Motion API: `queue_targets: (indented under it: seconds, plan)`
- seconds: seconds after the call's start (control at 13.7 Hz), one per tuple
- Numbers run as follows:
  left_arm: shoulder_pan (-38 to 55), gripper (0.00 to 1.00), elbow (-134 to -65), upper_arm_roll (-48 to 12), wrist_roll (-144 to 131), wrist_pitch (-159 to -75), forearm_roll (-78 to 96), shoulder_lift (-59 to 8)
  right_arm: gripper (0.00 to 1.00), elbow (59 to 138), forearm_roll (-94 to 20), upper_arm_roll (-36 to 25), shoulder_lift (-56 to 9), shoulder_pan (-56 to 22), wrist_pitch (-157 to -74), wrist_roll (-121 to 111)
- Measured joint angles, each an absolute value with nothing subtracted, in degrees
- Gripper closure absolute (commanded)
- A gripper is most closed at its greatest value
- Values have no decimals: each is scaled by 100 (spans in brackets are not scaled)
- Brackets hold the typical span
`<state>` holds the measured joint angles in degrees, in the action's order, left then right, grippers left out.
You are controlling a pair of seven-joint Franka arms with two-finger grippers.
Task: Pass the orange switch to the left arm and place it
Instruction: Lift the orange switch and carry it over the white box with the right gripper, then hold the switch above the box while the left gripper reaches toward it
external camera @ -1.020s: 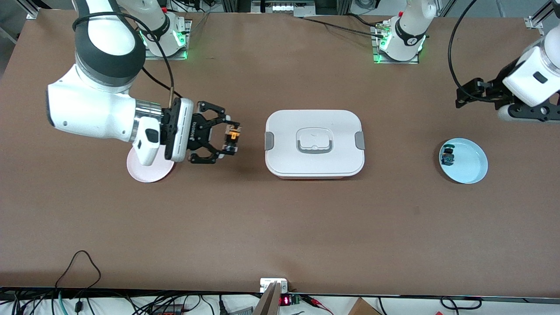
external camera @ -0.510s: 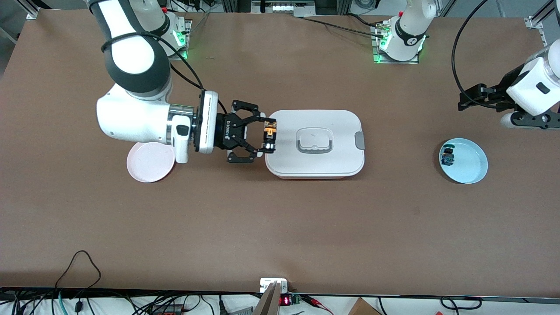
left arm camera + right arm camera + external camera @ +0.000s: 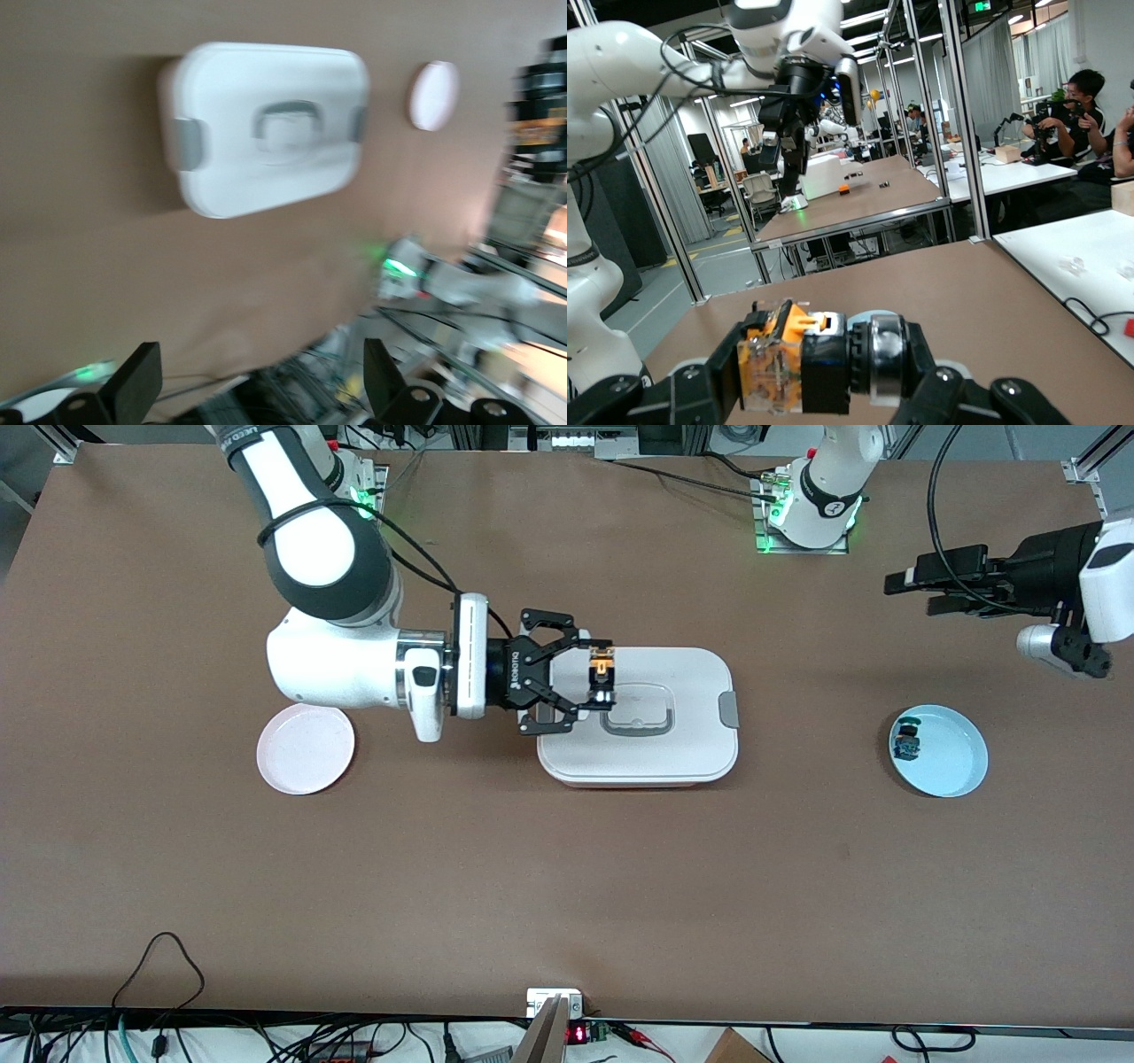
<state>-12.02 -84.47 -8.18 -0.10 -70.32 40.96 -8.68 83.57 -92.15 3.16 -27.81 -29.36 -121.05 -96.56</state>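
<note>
The orange switch (image 3: pixel 601 676) is a small black part with an orange body. My right gripper (image 3: pixel 601 681) is shut on it in the air, over the lid of the white box (image 3: pixel 691 726) at the right arm's end of the lid. In the right wrist view, the switch (image 3: pixel 806 359) fills the gap of the right gripper (image 3: pixel 824 365), clamped between both black fingers. My left gripper (image 3: pixel 912 592) hangs open and empty above the table at the left arm's end, tilted down and pointing toward the box. The left wrist view shows the box (image 3: pixel 266 124) far off.
A blue plate (image 3: pixel 952 766) holding a small blue-and-green switch (image 3: pixel 905 742) lies under the left arm. A pink plate (image 3: pixel 305 748) lies bare at the right arm's end, nearer the front camera than the right arm. Cables run along the table's near edge.
My right arm carried the orange switch from beside the pink plate to over the box lid. My left gripper swung up to a slant, pointing at the box.
</note>
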Motion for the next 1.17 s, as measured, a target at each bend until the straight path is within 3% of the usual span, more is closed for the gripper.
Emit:
queue_targets:
  seconds: [0.29, 0.58, 0.87, 1.17]
  plan:
    - [-1175, 0, -9377, -926, -4, -7592, 6322, -1276, 100, 7998, -9430, -2, -3068, -3453, -12379, -9656]
    - [-1137, 0, -10005, -1631, 24, -8821, 7094, -1271, 100, 7801, -9608, -113, -3229, -3861, -12830, -9656]
    - [-1104, 0, -10347, -2365, 25, -10023, 7516, -1247, 100, 7753, -9639, -231, -3262, -4084, -13001, -9654]
    - [-1113, 5, -10377, -2393, 25, -10122, 7543, -1247, 100, 7753, -9651, -324, -3263, -4121, -13006, -9654]
